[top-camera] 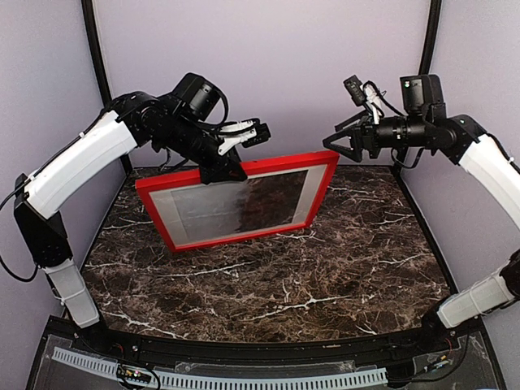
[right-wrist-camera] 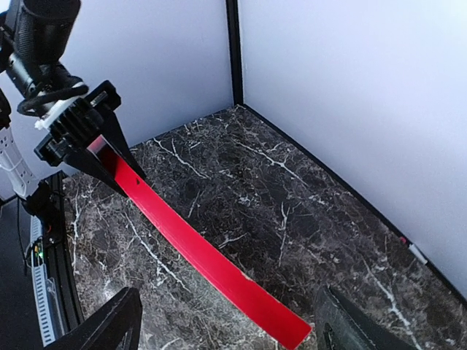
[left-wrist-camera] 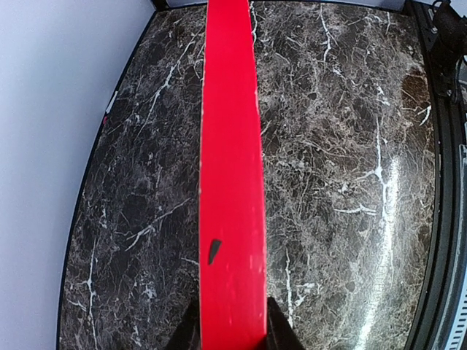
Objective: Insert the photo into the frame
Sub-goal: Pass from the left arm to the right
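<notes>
My left gripper (top-camera: 222,169) is clamped on the top edge of the frame (top-camera: 244,236), holding it tilted, red face up, above the marble table (top-camera: 325,276). My right gripper (top-camera: 335,143) gapes wide just beside its upper right corner, gripping nothing. A glassy pane with a pale border fills the frame's opening.

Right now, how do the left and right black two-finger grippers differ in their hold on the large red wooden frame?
The left gripper is shut on the frame at its top rail; the right gripper is open, holding nothing. The left gripper's fingers press both faces of the rail; the right gripper's stand wide either side of the frame's right-hand corner, apart from it. Both hang above the dark marble table at the frame's top edge.
</notes>
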Controlling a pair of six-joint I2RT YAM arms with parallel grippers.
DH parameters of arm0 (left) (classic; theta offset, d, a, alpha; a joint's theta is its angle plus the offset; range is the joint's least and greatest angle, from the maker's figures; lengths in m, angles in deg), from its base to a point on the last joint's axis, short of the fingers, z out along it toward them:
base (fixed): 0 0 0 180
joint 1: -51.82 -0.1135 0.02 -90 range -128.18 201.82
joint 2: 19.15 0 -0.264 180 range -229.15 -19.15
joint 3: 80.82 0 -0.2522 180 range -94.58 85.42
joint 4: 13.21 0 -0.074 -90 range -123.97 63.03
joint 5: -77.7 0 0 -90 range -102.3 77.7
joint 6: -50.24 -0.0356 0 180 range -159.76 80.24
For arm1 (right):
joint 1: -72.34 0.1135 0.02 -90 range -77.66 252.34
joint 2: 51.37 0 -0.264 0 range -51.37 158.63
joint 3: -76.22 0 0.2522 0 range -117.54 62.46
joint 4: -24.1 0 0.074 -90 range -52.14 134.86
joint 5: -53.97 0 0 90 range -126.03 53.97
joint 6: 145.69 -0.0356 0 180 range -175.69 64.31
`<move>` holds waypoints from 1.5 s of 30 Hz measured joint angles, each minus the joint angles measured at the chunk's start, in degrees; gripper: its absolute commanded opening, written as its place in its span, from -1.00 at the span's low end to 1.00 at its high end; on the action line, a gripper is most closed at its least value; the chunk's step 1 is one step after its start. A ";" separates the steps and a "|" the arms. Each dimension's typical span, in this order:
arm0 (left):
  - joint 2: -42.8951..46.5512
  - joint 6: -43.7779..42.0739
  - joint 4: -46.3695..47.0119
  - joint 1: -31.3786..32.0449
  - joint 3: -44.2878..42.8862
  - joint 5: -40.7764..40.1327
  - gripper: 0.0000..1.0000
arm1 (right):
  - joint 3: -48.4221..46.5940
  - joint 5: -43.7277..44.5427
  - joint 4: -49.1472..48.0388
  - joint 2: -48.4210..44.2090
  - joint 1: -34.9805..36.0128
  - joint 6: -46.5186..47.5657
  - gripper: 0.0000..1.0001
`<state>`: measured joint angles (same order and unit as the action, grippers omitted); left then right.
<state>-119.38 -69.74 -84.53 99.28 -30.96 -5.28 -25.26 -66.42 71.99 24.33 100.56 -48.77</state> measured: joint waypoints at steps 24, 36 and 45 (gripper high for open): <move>-1.11 -4.50 -5.05 -2.25 -3.58 9.75 -1.00 | -18.75 11.23 21.70 13.11 13.00 15.54 0.53; -0.90 -5.16 -6.01 -2.25 -3.61 13.14 -1.00 | -24.30 16.63 28.00 18.71 15.76 16.52 0.23; -0.90 -5.44 -6.05 -2.25 -3.61 13.42 -0.98 | -24.44 16.79 29.94 19.12 16.31 17.18 -0.08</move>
<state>-120.27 -75.18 -90.59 97.03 -34.57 8.14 -49.70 -49.63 101.93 43.45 116.87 -31.59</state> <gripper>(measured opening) 0.196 0.499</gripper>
